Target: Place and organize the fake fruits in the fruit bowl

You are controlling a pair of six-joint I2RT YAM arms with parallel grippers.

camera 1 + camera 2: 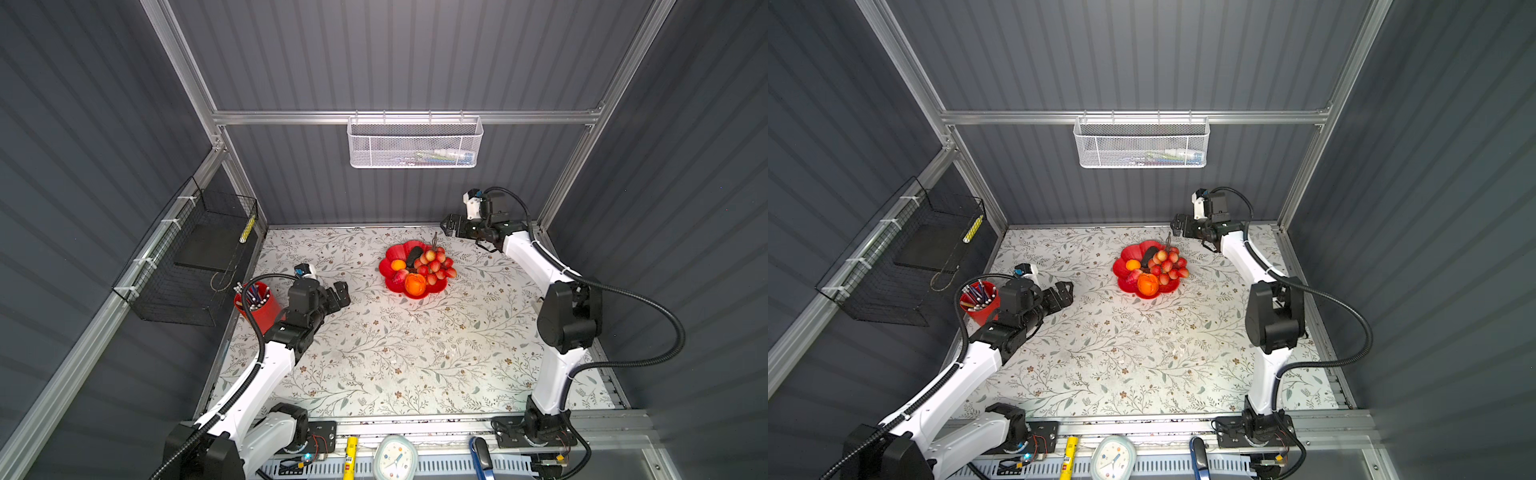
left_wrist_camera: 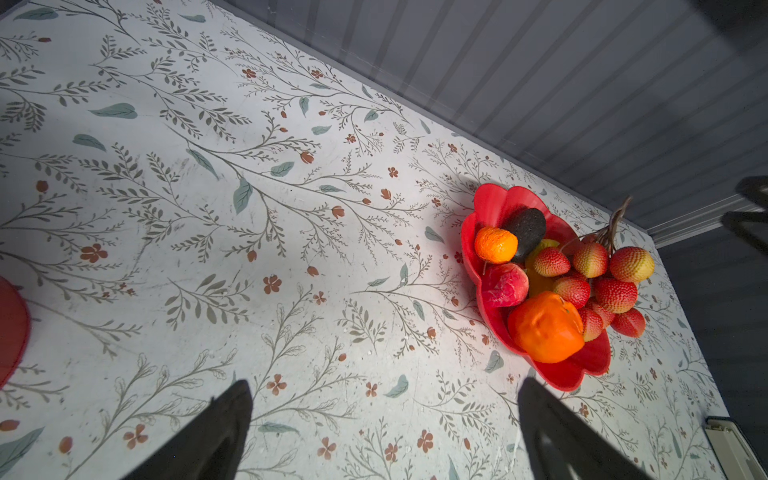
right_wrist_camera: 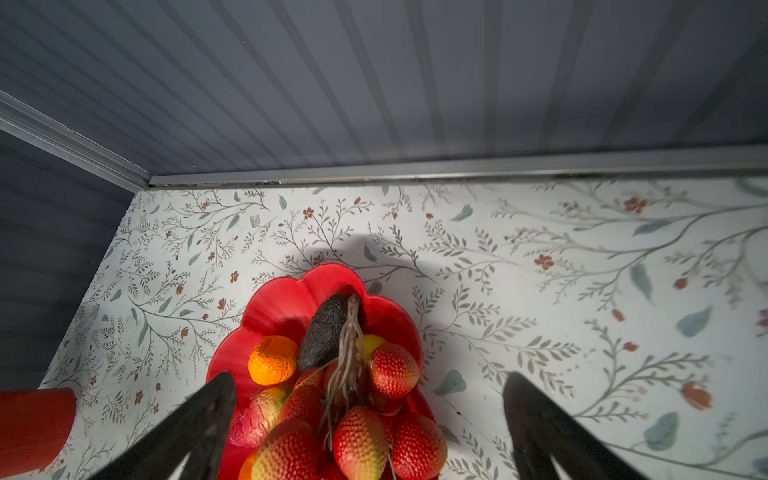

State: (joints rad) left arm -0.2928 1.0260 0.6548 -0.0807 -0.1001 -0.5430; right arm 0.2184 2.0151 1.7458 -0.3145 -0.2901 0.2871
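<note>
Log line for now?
fake fruits: in fruit bowl | lychee bunch: overhangs rim | left gripper: open, empty | right gripper: open, empty

so all the fruit's in the fruit bowl [image 1: 395, 250], which sits toward the back of the tabletop [image 1: 395, 353]. Inside it: avocado [image 1: 414, 256] at the back, small orange [image 1: 398, 264] on the left, round pink-red fruit just in front of that, larger orange [image 1: 415, 284] at the front, lychee bunch [image 1: 436, 264] on the right, hanging over the bowl's rim. The pen cup [image 1: 262, 309] is well off to the bowl's left.
</note>
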